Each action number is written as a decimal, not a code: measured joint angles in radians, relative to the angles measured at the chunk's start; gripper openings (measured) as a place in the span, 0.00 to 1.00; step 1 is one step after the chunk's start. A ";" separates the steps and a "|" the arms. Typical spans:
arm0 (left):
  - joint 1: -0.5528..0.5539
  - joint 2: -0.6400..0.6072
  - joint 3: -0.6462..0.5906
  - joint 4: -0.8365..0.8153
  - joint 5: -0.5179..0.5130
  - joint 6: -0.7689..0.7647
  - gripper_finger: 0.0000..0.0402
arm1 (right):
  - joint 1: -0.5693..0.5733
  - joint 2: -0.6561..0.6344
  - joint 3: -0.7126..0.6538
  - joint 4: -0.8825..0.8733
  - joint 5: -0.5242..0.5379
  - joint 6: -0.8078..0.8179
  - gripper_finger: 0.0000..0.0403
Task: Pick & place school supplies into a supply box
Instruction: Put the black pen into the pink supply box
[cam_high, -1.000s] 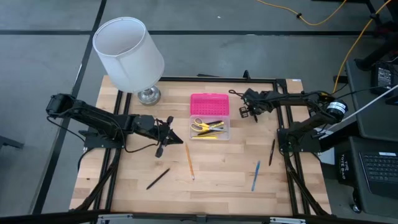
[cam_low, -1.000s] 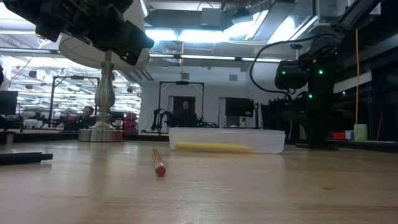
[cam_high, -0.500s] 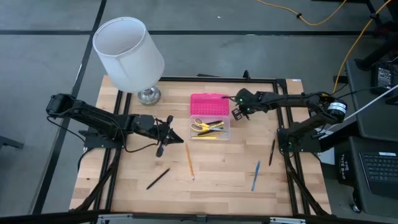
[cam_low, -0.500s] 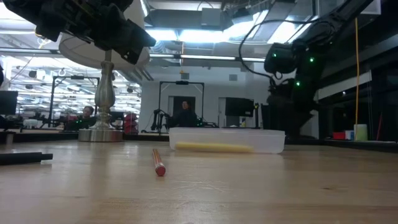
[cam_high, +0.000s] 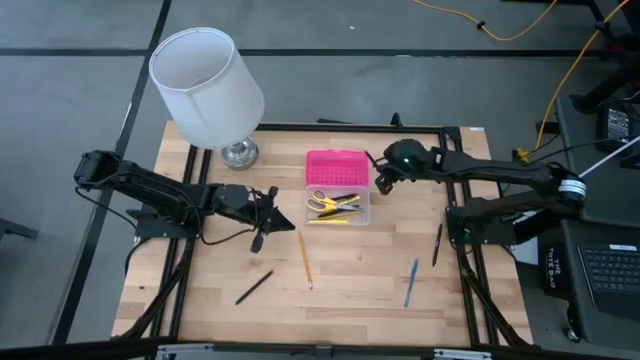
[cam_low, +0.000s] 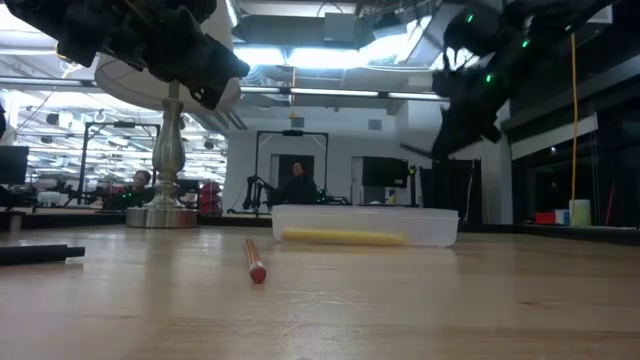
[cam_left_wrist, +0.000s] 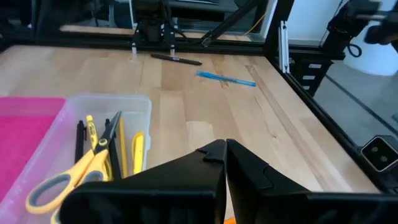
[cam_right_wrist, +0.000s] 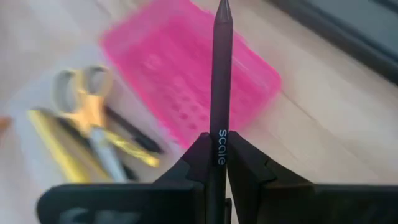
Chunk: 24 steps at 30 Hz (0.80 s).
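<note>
The supply box (cam_high: 337, 206) is clear, and its pink lid (cam_high: 337, 167) lies open on the far side. Yellow scissors (cam_left_wrist: 74, 175) and several pens lie inside. On the table rest an orange pencil (cam_high: 304, 258), a black pen (cam_high: 254, 287), a blue pen (cam_high: 411, 282) and another black pen (cam_high: 437, 244). My right gripper (cam_high: 384, 177) hovers raised just right of the pink lid, shut on a dark pen (cam_right_wrist: 221, 74). My left gripper (cam_high: 265, 216) hangs shut above the table, left of the box, and touches nothing. My right gripper pinches the dark pen (cam_right_wrist: 219, 127) between its two fingers. The pen lies along the fingers and sticks out forward, its free end (cam_right_wrist: 222, 11) over the pink lid. It is lifted clear; in the low view it sticks out to the left from the gripper (cam_low: 470, 70).
A lamp with a white shade (cam_high: 206, 85) stands on its metal foot (cam_high: 239, 153) at the far left of the table. Black frame rails (cam_high: 452, 170) run along the table's edges. Bare wood lies between the box and the near edge.
My right gripper has moved up and toward the table's left, from right of the box to beside the pink lid, carrying the dark pen. In the low view it has risen well above the box.
</note>
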 joint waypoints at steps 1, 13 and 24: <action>0.000 0.000 0.000 0.000 0.000 -0.003 0.01 | 0.022 -0.018 0.000 0.007 -0.003 -0.008 0.10; 0.000 0.000 0.000 0.001 0.000 -0.001 0.01 | 0.263 -0.056 0.000 0.070 -0.017 -0.102 0.10; 0.000 0.000 0.000 0.001 -0.001 -0.001 0.01 | 0.385 0.091 0.001 0.288 -0.015 -0.184 0.10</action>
